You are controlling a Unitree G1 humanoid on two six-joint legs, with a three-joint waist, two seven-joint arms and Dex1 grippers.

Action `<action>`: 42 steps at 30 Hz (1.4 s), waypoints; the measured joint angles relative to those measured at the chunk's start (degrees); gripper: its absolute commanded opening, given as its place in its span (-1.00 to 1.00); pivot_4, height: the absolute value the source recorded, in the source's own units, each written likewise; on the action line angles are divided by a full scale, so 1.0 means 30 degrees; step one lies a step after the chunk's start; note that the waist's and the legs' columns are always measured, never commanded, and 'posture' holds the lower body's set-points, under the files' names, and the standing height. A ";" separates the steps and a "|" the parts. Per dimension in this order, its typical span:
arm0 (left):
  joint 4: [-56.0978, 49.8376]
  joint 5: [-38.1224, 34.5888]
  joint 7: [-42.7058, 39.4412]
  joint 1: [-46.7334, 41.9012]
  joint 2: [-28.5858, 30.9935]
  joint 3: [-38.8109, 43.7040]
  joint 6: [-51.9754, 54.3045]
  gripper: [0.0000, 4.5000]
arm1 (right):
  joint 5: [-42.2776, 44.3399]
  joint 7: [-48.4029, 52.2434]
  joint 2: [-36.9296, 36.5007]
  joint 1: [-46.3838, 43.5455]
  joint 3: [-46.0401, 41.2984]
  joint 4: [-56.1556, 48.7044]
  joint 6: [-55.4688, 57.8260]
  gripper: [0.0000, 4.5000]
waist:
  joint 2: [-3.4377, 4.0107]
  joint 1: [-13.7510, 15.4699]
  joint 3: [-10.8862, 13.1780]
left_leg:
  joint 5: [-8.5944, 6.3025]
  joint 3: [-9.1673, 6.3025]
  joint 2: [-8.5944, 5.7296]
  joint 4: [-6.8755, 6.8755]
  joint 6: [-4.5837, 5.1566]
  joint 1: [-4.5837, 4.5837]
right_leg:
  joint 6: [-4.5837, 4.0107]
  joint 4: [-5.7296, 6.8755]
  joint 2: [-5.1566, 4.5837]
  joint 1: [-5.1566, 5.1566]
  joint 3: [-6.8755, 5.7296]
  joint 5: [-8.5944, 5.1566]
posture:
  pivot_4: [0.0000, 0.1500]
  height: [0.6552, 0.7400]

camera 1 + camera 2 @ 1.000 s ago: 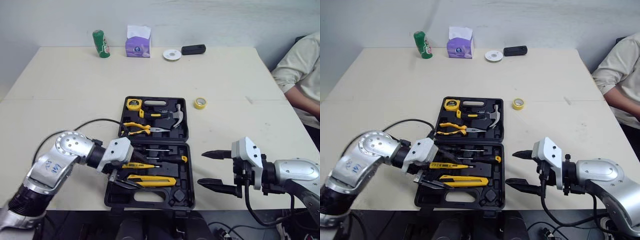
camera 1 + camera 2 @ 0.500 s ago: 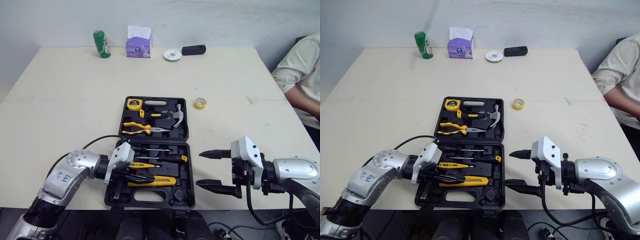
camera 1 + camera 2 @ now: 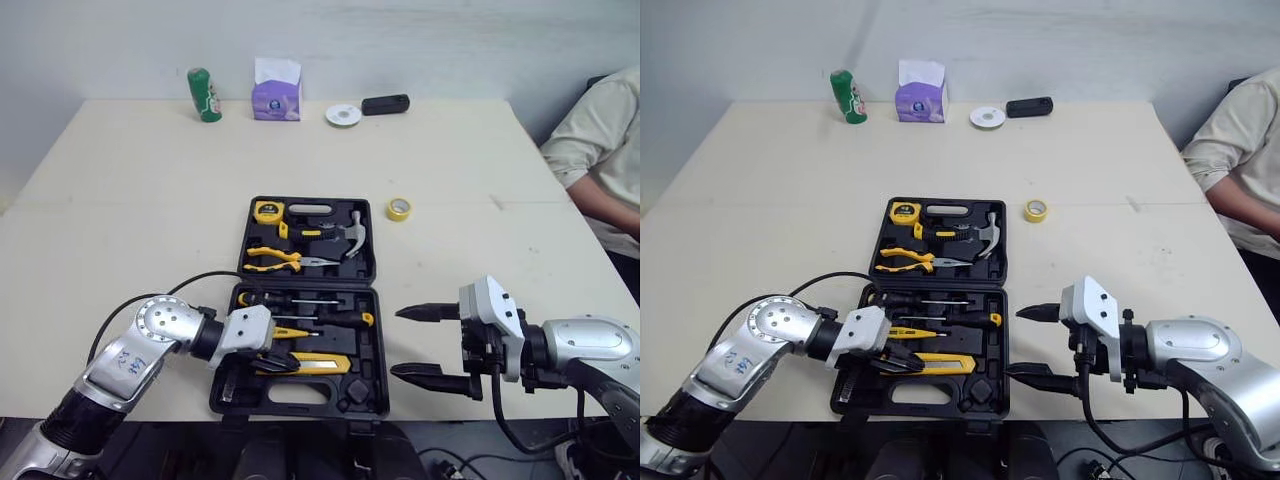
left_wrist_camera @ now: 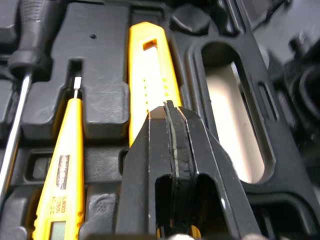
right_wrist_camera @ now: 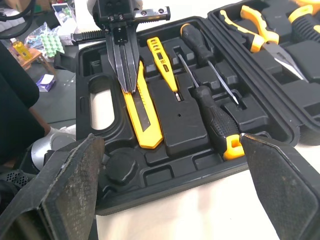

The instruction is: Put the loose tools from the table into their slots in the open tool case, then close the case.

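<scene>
The black tool case (image 3: 355, 385) lies open in the middle of the table. Its near half holds a yellow utility knife (image 3: 322, 362), a yellow tester pen (image 3: 295, 333) and two screwdrivers (image 3: 335, 318). The far half holds pliers (image 3: 285, 262), a hammer (image 3: 345, 232) and a tape measure (image 3: 267, 210). My left gripper (image 3: 288, 361) is shut, its fingers (image 4: 169, 150) pressed together with nothing between them, tips resting over the knife's (image 4: 149, 75) left part. My right gripper (image 3: 398, 343) hangs open just right of the case, holding nothing. A yellow tape roll (image 3: 399, 208) lies loose on the table right of the case.
Along the far edge stand a green can (image 3: 203, 93), a tissue box (image 3: 277, 88), a white disc (image 3: 343, 115) and a black object (image 3: 386, 103). A person's arm and sleeve (image 3: 595, 150) are at the table's right side.
My left gripper has shut and come down onto the utility knife. The right gripper has stayed in place, open.
</scene>
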 measured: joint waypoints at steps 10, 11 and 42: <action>0.0155 -0.1237 0.0094 0.0451 -0.0244 0.0763 0.1019 -0.62 | -0.0135 -0.0215 0.0003 0.0485 -0.0059 0.0000 -0.0089 1.00 | 0.0127 -0.0048 -0.0096 | -0.0108 0.0005 0.0017 -0.0018 0.0076 0.0102 | -0.0009 0.0003 0.0002 0.0063 0.0014 -0.0026 | 1.00 0.80; 0.0139 -0.1890 0.0067 0.0635 -0.0317 0.1203 0.1618 -0.46 | -0.0137 -0.0314 0.0025 0.0602 -0.0207 0.0008 -0.0110 1.00 | 0.0108 -0.0052 -0.0080 | -0.0098 0.0005 0.0018 -0.0014 0.0061 0.0079 | -0.0009 0.0011 0.0002 0.0040 0.0013 -0.0026 | 1.00 0.80; 0.6207 -0.5771 0.9106 0.5304 -0.1354 1.7707 0.3786 0.99 | -0.4235 -0.2226 0.0212 0.0228 -0.7776 1.4776 -0.4568 1.00 | -0.0106 -0.0100 0.0144 | -0.0122 0.0048 0.0011 0.0013 -0.0159 -0.0148 | 0.0012 0.0048 -0.0019 -0.0211 0.0036 -0.0011 | 1.00 0.80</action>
